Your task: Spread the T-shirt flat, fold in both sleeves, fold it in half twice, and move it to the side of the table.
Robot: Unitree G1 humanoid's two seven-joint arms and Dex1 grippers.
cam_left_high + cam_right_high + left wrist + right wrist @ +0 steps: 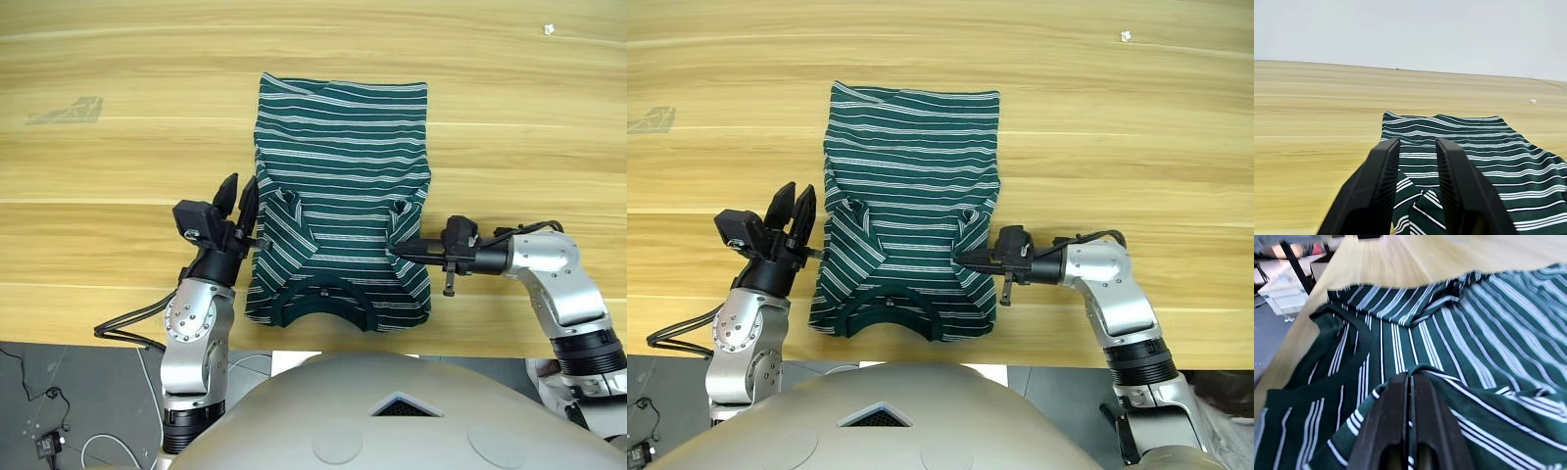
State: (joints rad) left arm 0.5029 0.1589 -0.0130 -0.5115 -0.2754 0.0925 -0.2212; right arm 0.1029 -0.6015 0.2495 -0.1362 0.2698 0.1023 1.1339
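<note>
Spread jaws on the left gripper (240,188) stand just beside the striped T-shirt (338,166), which lies flat on the wooden table (118,196) with both sleeves turned in. On the right gripper (396,248) they are pressed together at the right sleeve fold (409,220); whether cloth is nipped is unclear. If it withdraws with fabric caught, the sleeve likely drags open. An uneven lift would skew the halving fold.

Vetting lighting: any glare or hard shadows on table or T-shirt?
Left eye view: greyish mark on the table left of the T-shirt, no hard shadows. Left wrist view: even light around the left gripper. Right wrist view: glare on the table beyond the right gripper.
</note>
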